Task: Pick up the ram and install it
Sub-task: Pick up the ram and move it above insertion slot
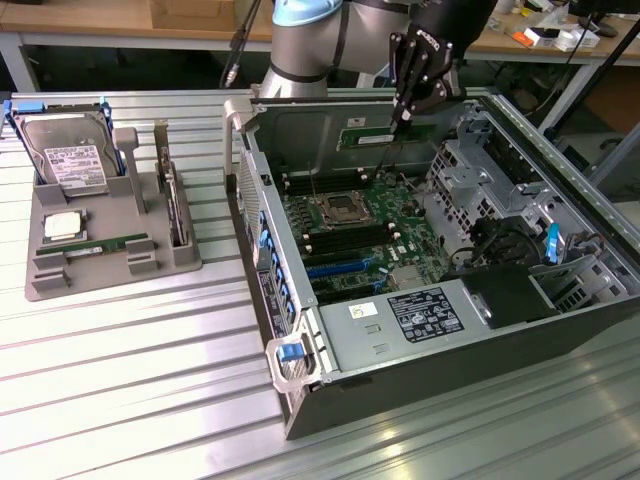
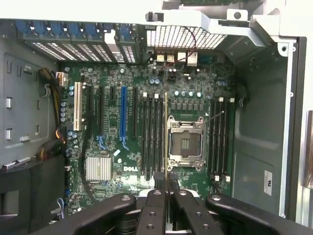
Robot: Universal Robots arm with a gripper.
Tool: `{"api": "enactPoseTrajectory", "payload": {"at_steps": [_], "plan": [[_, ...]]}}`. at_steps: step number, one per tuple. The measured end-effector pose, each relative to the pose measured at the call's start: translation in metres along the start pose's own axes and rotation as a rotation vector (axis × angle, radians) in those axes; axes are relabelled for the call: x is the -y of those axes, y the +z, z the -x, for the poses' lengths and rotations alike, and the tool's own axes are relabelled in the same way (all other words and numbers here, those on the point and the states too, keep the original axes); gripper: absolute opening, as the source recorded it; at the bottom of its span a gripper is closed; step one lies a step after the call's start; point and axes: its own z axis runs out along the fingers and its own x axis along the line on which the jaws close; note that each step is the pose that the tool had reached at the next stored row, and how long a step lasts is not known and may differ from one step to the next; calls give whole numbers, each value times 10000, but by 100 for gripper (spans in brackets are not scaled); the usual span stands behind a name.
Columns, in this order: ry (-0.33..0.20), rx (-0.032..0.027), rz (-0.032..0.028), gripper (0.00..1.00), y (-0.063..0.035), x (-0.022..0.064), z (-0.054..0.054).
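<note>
Exterior camera: set high above the table [image 1: 120, 380], looking down at a slant from mid-distance. In this view we read the open computer case [image 1: 420, 390] from centre out to 4 o'clock and the parts tray [image 1: 50, 285] at 9 o'clock.

Wrist camera: close in, looking straight down past the gripper [image 2: 167, 183] (its fingers sit in the foreground) into that case.

Both views share the motherboard [image 1: 350, 245] [image 2: 117, 161], its CPU socket [image 1: 338, 208] [image 2: 186, 144] and the ram [image 1: 370, 135] [image 2: 167, 127] clamped in the gripper.

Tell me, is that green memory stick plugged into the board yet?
Out, not plugged in: the ram hangs clamped between the shut fingers, above the motherboard slots.
</note>
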Motion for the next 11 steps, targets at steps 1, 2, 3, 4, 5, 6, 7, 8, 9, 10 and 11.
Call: {"api": "enactPoseTrajectory", "payload": {"at_steps": [1,2,3,4,5,6,7,8,9,10,11], "plan": [[0,0,0,12,-1,26,-1],[0,0,0,12,-3,67,-2],[0,0,0,12,-4,94,-3],[0,0,0,12,-6,135,-4],[0,0,0,12,-8,170,-5],[0,0,0,12,-9,205,-7],[0,1,0,12,-11,241,-8],[1,0,0,12,-12,276,-9],[-1,0,0,12,-14,312,-10],[0,0,0,12,-16,342,-11],[0,0,0,12,-16,361,-11]]}}
